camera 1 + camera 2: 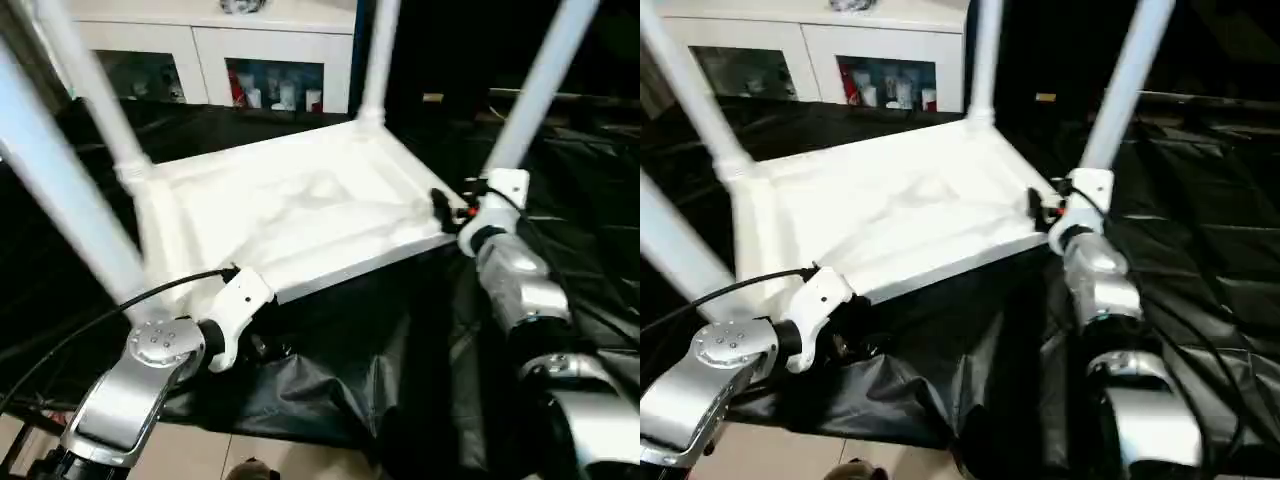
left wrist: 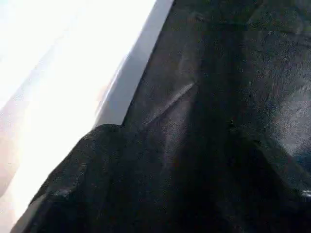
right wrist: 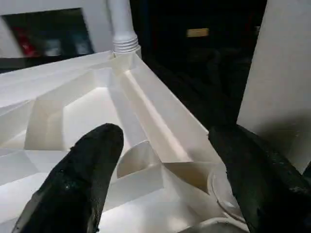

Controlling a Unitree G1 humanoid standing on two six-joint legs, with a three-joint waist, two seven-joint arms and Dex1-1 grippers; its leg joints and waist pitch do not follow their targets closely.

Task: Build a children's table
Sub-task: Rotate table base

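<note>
Overhead, black-draped work table, white cabinet

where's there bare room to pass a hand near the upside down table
Free: black cloth right of the tabletop, beyond the right gripper, and the ribbed underside between the four legs. Crowded: the near corners, at the left gripper and the right one.

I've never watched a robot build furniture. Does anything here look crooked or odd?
Nothing looks broken. The white plastic tabletop lies ribbed side up on the black-draped work table, clear of its near edge, with four white tubular legs pointing upward, which suits assembly.
</note>
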